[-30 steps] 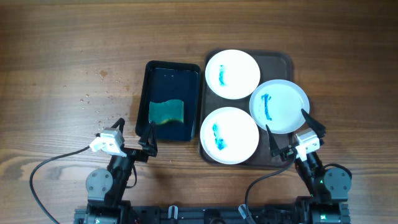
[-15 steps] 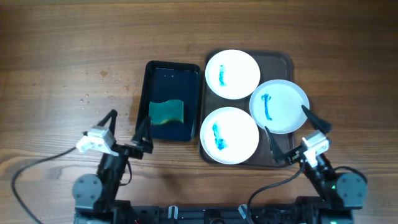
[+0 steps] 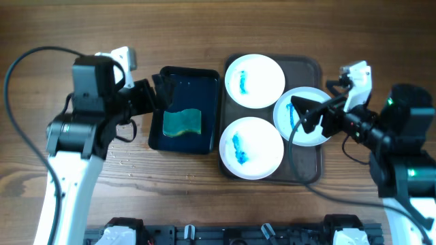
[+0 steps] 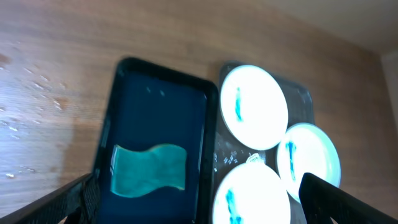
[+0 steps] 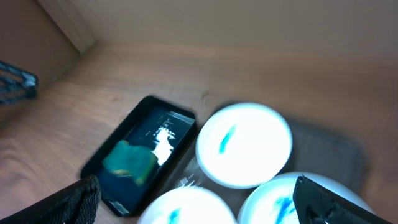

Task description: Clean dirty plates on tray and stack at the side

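**Overhead.** Left gripper (image 3: pixel 162 92) and right gripper (image 3: pixel 300 114): both had been folded low at the near edge of the table (image 3: pixel 61 27) half a second before. Both had since been raised and carried forward.
- The left gripper stood at the left rim of the basin (image 3: pixel 191 70), jaws spread wide and holding nothing.
- The right gripper hung above the right plate (image 3: pixel 315 101), also spread wide and empty.
- Judged: approach begun only. No plate was wiped and none was stacked aside.

Tray (image 3: pixel 310 68): brown, rounded corners, low rim, dull finish. It carried three round white plates, smooth and glossy, each with a blue smear.
- The far plate (image 3: pixel 254 81) and near plate (image 3: pixel 251 148) lay flat.
- The right plate overlapped the tray's right side.

Basin: black, rectangular and shallow, just left of the tray. Sponge (image 3: pixel 182 122): teal, a soft slab with a wavy top edge, lying in the basin's near half, untouched. Table: brown wood with the grain running across.

**Left wrist.** Fingers (image 4: pixel 339 193) were seen only at the lower corners, far apart, with nothing between them. The basin showed a sheen, likely wet, with the sponge inside. Pale specks lay on the wood to its left.

**Right wrist.** The picture was blurred. Fingers (image 5: pixel 329 202) sat at the lower corners, far apart and empty. Basin, sponge and all three smeared plates were in view below.
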Controlling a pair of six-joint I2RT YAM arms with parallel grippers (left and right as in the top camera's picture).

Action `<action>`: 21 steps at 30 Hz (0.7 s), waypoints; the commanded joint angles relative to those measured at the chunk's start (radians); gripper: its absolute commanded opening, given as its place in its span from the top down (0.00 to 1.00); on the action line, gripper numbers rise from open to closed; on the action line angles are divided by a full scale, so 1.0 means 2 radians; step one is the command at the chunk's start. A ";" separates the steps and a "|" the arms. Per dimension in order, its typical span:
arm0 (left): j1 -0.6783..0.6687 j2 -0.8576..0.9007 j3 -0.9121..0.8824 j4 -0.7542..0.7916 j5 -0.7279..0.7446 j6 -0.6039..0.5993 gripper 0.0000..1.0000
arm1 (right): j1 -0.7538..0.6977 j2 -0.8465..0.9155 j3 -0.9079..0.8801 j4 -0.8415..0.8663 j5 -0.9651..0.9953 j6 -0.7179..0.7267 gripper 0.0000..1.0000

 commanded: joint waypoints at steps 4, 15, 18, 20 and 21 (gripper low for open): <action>-0.005 0.057 0.011 -0.029 0.027 0.002 0.02 | 0.004 0.058 0.007 -0.088 -0.009 0.086 0.14; -0.103 0.298 0.001 -0.007 -0.141 -0.063 0.32 | 0.084 0.154 -0.026 -0.150 0.062 0.091 0.35; -0.103 0.362 0.001 0.041 -0.091 -0.062 0.50 | 0.088 0.162 -0.027 -0.163 0.081 0.120 0.37; -0.103 0.384 0.001 0.054 -0.089 -0.062 0.71 | 0.088 0.163 -0.028 -0.167 0.085 0.134 0.37; -0.103 0.391 0.001 0.058 -0.090 -0.062 0.85 | 0.088 0.163 -0.030 -0.168 0.087 0.139 0.37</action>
